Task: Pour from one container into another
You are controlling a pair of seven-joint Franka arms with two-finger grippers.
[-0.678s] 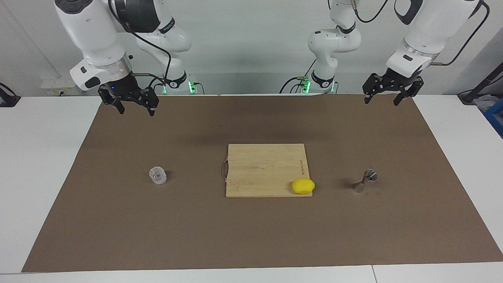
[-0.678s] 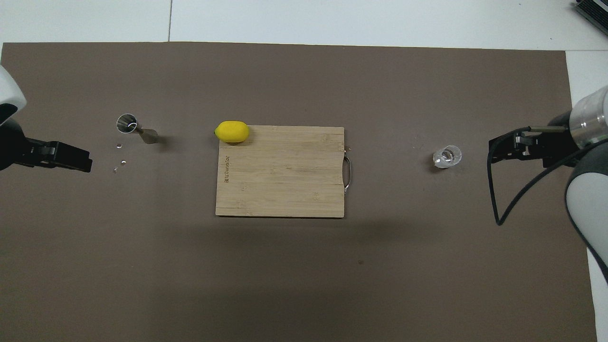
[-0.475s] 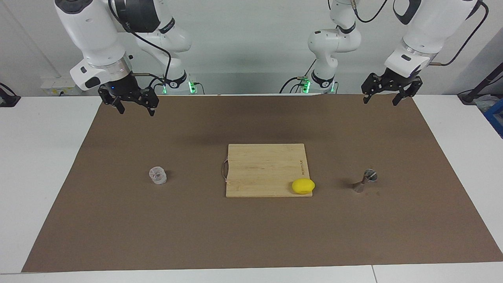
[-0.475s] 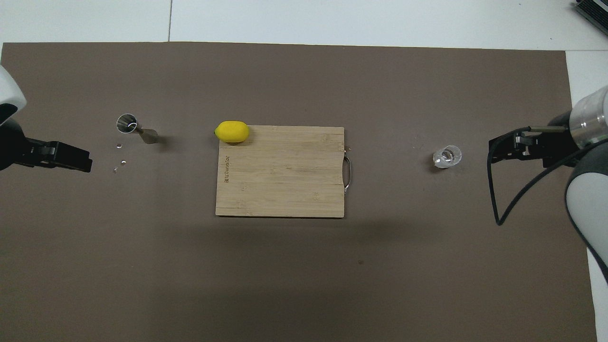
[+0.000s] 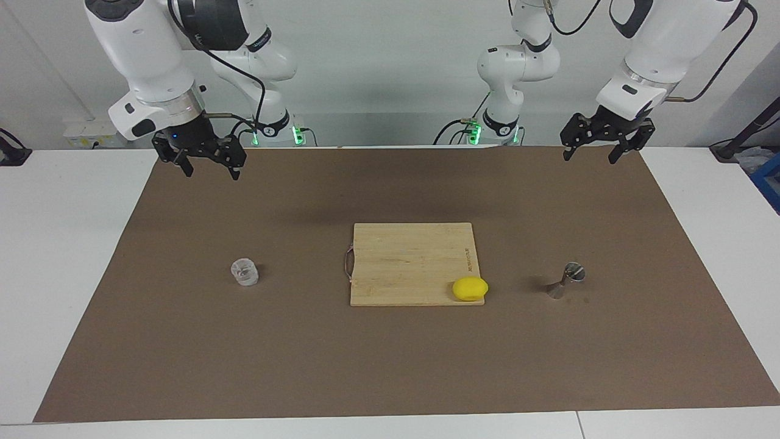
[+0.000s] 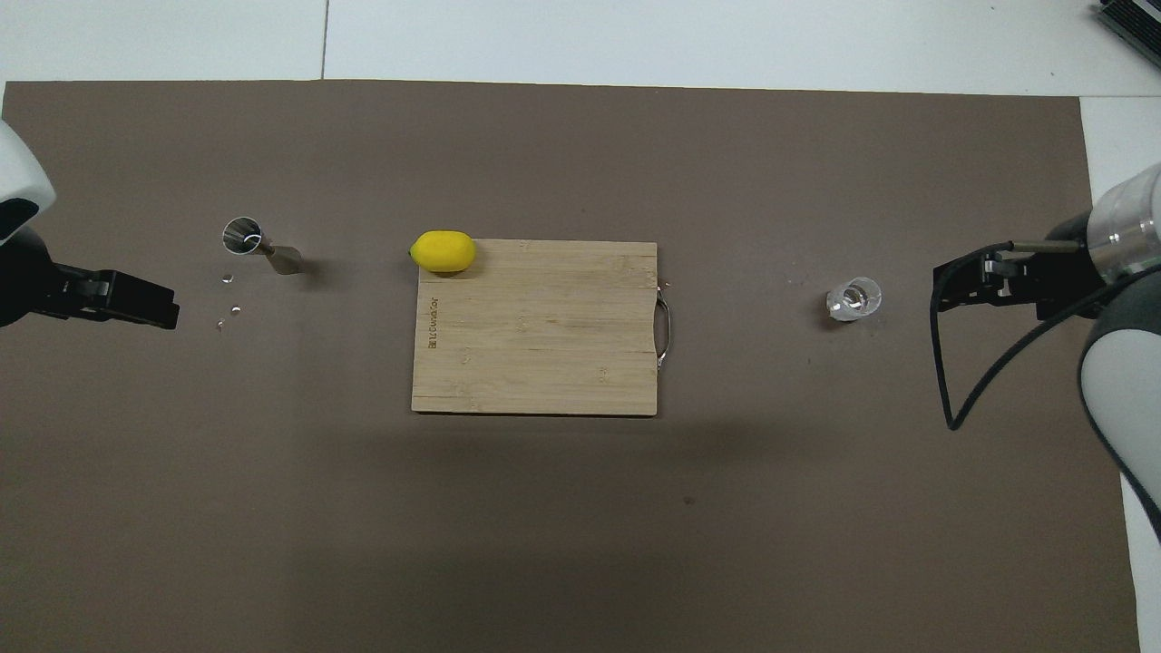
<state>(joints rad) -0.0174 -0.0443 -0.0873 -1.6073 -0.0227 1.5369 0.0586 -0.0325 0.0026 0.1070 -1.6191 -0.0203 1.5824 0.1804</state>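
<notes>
The clear squat cup [image 5: 245,272] stands on the brown mat toward the right arm's end; it also shows in the overhead view [image 6: 853,298]. The small metal jigger [image 5: 565,280] stands on the mat toward the left arm's end, also in the overhead view [image 6: 258,246]. My right gripper [image 5: 210,172] is open and empty, raised over the mat's edge by the robots, well apart from the cup. My left gripper [image 5: 590,155] is open and empty, raised over the mat's edge by the robots, well apart from the jigger. Both also show in the overhead view: left [image 6: 168,313], right [image 6: 941,295].
A wooden cutting board [image 5: 414,262] lies mid-mat between cup and jigger. A yellow lemon [image 5: 470,288] sits at its corner toward the jigger. A few small shiny specks [image 6: 225,279] lie on the mat beside the jigger. White table [image 5: 67,256] surrounds the mat.
My left gripper has shifted very slightly. The right gripper, cup and jigger have not moved.
</notes>
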